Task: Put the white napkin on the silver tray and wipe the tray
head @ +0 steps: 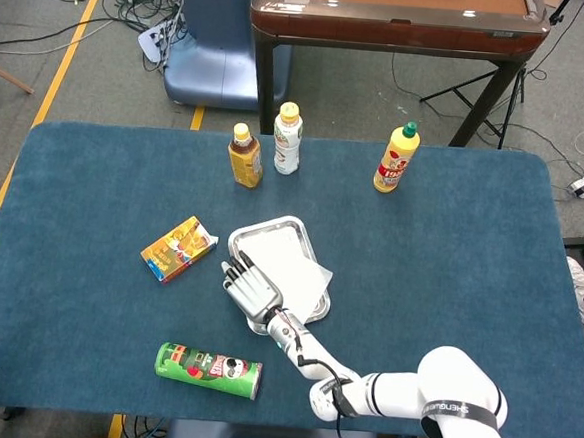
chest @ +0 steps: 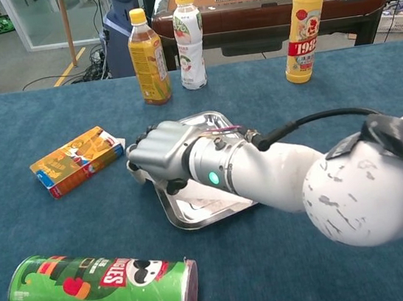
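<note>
Lying across the silver tray (head: 247, 239) near the middle of the table (head: 450, 250), the white napkin (head: 287, 262) covers most of the tray floor, and one corner hangs past the right rim onto the blue cloth. We see our right hand (head: 251, 289) resting on the near left part of the tray, knuckles up and fingers (head: 234, 269) bent down over the napkin's edge. In the chest view the hand (chest: 160, 154) hides that edge, so we cannot tell whether it pinches the napkin or only presses on it. The right forearm (chest: 264, 174) runs in from the near right and blocks the right half of the tray (chest: 195, 216) in that view. Of our left hand only a fingertip shows, at the left edge of the head view.

Left of the tray an orange snack box (head: 178, 248) lies flat, close to the rim but apart from it. Nearer to us, a green chip can (head: 208, 370) lies on its side, just left of the forearm. At the far edge stand an amber tea bottle (head: 244, 156) and a white drink bottle (head: 288, 139) side by side, with a yellow sauce bottle (head: 396, 158) further right, all well apart from the tray. Beyond the table stands a brown mahjong table (head: 396, 16).
</note>
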Controlling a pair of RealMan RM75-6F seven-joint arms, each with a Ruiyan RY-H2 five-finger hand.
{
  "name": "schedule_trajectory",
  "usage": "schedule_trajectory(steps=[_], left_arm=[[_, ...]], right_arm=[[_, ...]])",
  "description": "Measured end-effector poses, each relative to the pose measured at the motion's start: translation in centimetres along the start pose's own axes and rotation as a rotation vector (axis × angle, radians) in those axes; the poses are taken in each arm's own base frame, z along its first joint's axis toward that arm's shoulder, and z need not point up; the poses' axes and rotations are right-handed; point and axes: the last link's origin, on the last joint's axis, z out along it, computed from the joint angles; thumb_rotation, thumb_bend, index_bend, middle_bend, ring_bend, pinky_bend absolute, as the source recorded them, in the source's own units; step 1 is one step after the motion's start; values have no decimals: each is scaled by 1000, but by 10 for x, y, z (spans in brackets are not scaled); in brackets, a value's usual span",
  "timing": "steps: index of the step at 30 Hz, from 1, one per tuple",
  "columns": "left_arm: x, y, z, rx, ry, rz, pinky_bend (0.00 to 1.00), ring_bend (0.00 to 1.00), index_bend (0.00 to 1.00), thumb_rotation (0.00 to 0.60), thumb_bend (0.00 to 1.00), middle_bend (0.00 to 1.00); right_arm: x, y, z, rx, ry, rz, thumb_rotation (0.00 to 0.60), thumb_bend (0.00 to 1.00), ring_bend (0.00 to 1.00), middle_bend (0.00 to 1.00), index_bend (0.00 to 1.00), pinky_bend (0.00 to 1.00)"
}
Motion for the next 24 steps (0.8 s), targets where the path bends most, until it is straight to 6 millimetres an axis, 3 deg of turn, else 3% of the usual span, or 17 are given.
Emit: schedule_trajectory(steps=[24], left_arm=[[-2, -1, 2, 1, -5, 0, 0, 120, 203, 600, 274, 123]], right_arm=[[-3, 22, 8, -83, -11, 18, 600, 1000, 0, 17, 312, 0]])
